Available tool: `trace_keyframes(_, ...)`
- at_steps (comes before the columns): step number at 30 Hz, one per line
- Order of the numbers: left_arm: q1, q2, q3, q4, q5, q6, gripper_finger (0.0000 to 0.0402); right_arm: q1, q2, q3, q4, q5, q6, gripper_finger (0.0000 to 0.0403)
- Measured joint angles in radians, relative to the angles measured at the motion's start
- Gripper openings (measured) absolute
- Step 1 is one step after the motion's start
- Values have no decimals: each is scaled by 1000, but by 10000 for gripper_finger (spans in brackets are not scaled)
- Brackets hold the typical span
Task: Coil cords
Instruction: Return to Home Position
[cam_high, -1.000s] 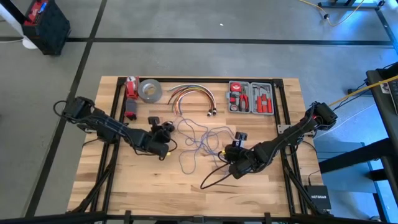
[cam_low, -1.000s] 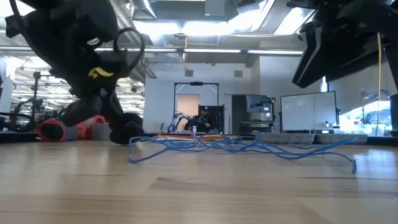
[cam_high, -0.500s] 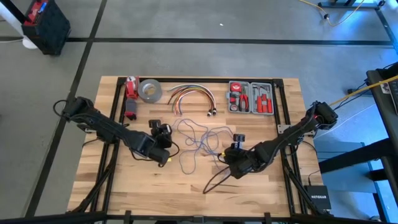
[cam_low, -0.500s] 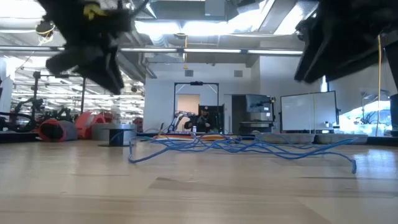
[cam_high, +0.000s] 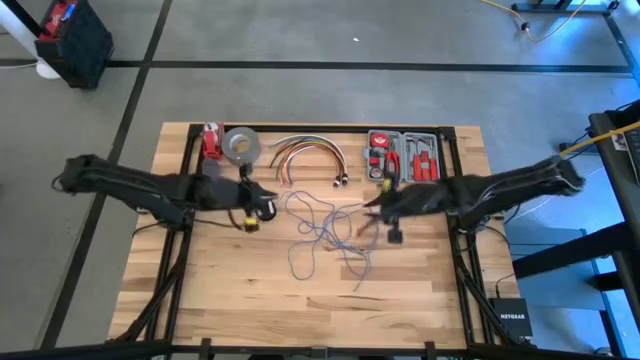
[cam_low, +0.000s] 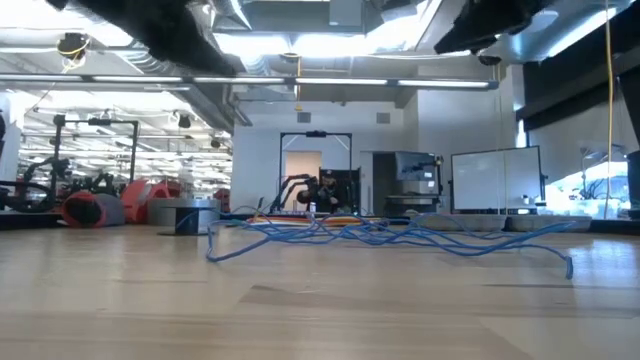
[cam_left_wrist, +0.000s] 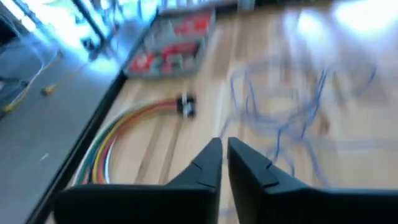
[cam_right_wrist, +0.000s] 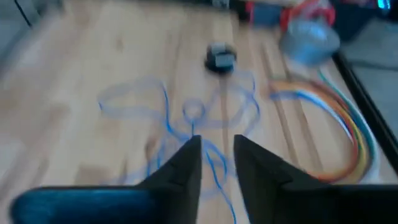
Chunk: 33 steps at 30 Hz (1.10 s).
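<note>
The wooden table (cam_high: 420, 290) carries the cord (cam_high: 322, 225), lying loose in tangled loops at its middle. Along the far edge stand, left to right, a red item (cam_high: 211, 140), a grey tape roll (cam_high: 241, 145), an arched cable bundle (cam_high: 308, 148) and an open tool case (cam_high: 403, 156). A small black spool (cam_right_wrist: 219, 57) lies left of the cord.

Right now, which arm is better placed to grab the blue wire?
Probably the right. The right gripper is open above the edge of the wire, with loops straight ahead of it; the left gripper is shut and sits off the tangle's other side.
</note>
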Motion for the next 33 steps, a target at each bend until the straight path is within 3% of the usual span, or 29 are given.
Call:
trace_keyframes(3, 58, -148, -122, 182, 84, 50, 4, -119, -165, -150, 163, -157, -41, 61)
trace_keyframes(8, 92, -334, -232, 327, 84, 71, 11, -253, -424, -341, 275, -214, -33, 6)
trace_keyframes(12, 90, -411, -266, 319, 86, 108, 18, -283, -587, -426, 293, -194, -9, 24)
trace_keyframes(19, 124, -429, -271, 295, 92, 155, 19, -285, -763, -493, 286, -173, -9, 51)
trace_keyframes(26, 235, -514, -271, 246, 409, 157, 19, -285, -959, -559, 228, -138, -22, 53)
trace_keyframes(30, 299, -568, -278, 213, 502, 157, 20, -285, -1070, -613, 254, -131, -22, 53)
trace_keyframes(33, 331, -594, -319, 252, 532, 159, 20, -285, -1069, -624, 277, -139, -25, 53)
